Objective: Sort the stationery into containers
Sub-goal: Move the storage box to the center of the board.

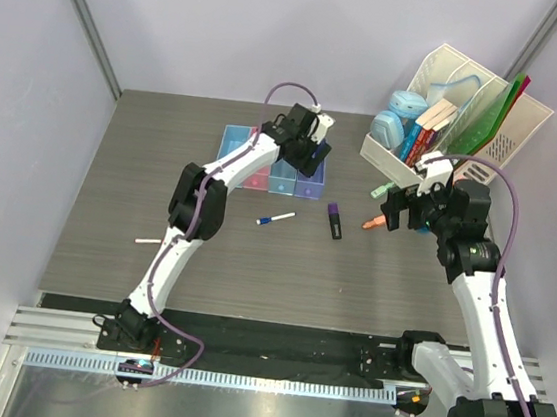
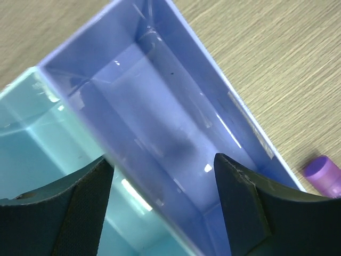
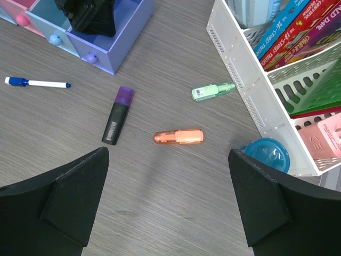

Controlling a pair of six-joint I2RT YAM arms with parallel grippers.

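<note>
The stationery is lying loose on the table (image 1: 132, 172), so the sorting is, as I judge, only beginning. The purple highlighter (image 3: 118, 114) is lying near the front of the trays (image 1: 235, 145). The orange highlighter (image 3: 178, 137) is lying to its right, and the green highlighter (image 3: 212, 91) is resting close beside the white rack (image 3: 234, 69). The blue roll (image 3: 265, 154) is sitting against the corner of that rack. A blue-capped marker (image 3: 37, 82) is lying in front of the trays, and another thin white marker (image 1: 147, 241) is lying well apart at the left; its cap is too small to tell the colour.

The purple tray (image 2: 160, 122) is looking empty inside. The light blue tray (image 2: 32, 144) beside it is showing nothing in the part I can see. About the other two trays I cannot tell.

The left pincer (image 2: 162, 160) is hovering over the purple tray with the jaws apart, holding nothing. The right pincer (image 3: 169, 154) is hanging above the orange highlighter, also wide open and empty. At least six items are waiting to be put away.
</note>
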